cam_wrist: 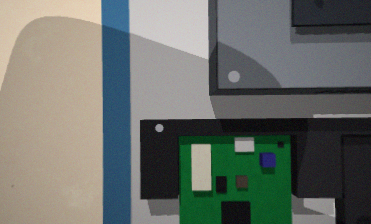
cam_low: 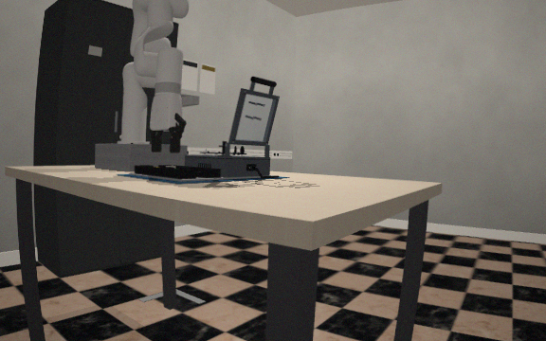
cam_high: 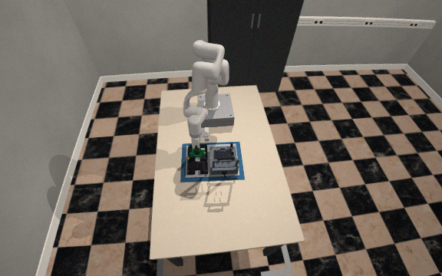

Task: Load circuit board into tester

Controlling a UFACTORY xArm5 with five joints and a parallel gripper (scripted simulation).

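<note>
Checkered floor is surrounding the table [cam_high: 244, 215] under me. My gripper [cam_low: 165, 140] is hanging wide open and empty, with the circuit board [cam_wrist: 235, 180] lying in the tray [cam_wrist: 158, 160] just below. Descending off-centre, I'm risking pinching components or tilting it.

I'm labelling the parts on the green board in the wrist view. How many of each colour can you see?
White or cream: 2, a long connector and a small block
Black: 3
Blue: 1
Brown: 1
Total: 7 on the board, whose lower edge is cut off.
</note>
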